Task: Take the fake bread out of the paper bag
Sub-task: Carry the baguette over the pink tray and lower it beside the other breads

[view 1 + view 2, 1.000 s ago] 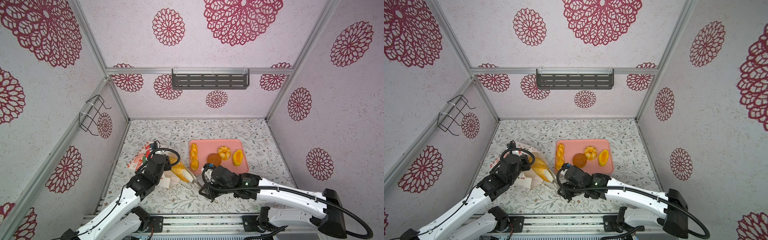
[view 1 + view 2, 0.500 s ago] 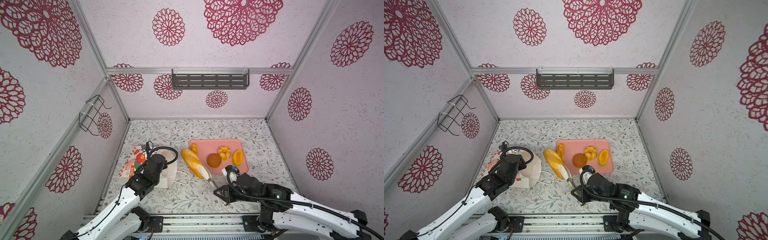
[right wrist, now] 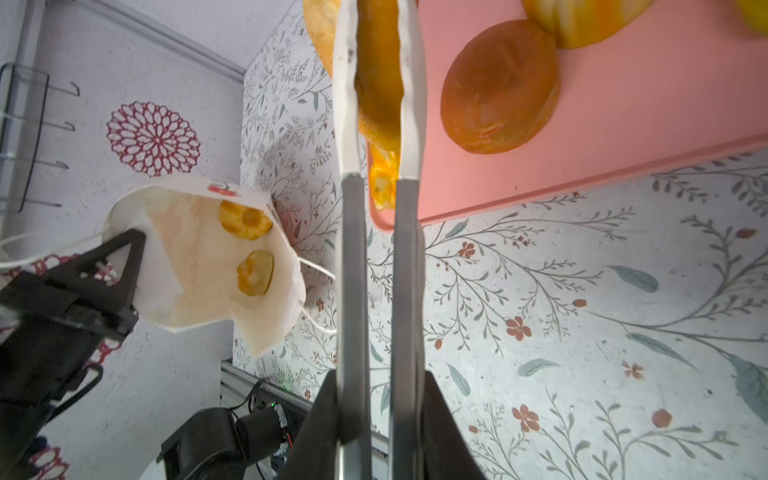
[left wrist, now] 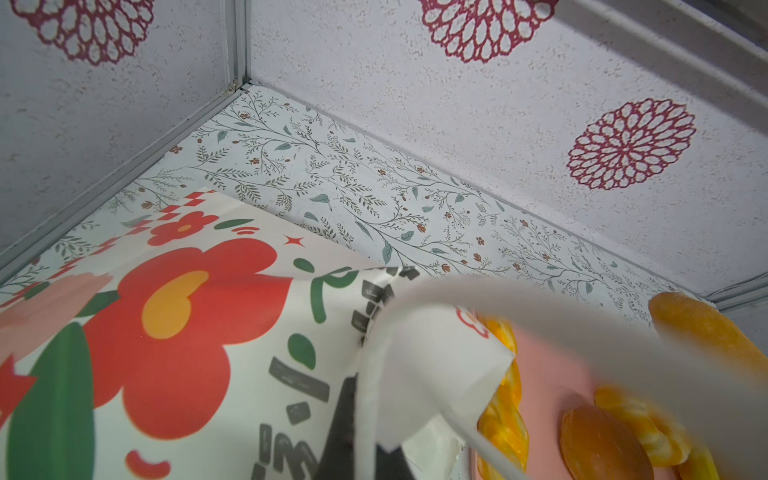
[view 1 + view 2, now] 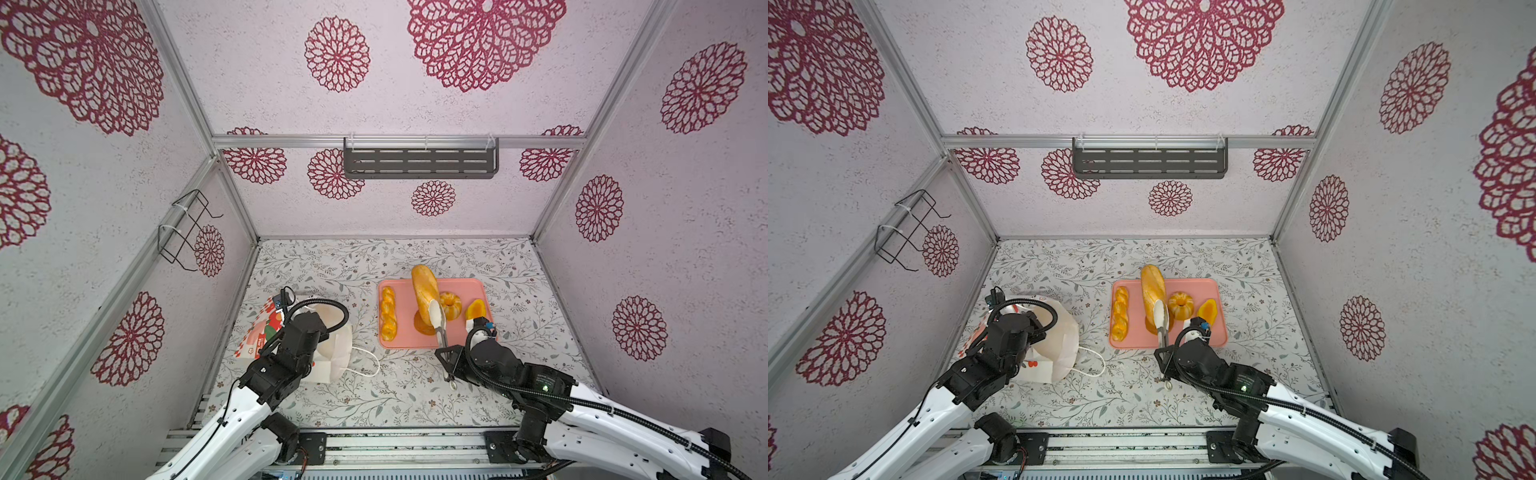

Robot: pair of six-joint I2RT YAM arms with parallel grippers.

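1. The right gripper (image 5: 448, 358) is clamped on the handles of the tongs (image 5: 437, 322). The tong blades are drawn nearly together on the long loaf (image 5: 424, 284), holding it above the pink tray (image 5: 405, 316), judged ready for set-down.
2. The left gripper (image 3: 126, 253) is closed on the rim of the paper bag (image 5: 1059, 345). The bag lies on its side with its mouth propped open, probably to keep access clear.
3. Fake bread location: two ridged buns (image 3: 245, 219) lie inside the bag; the braided stick (image 5: 388, 311) and round brown bun (image 3: 498, 87) rest on the tray.
4. Surface: floral-print tabletop (image 5: 415, 399). Enclosure: pale walls with red medallions (image 5: 336, 54), a grey shelf (image 5: 419, 160) on the rear wall and a wire rack (image 5: 183, 228) on a side wall.
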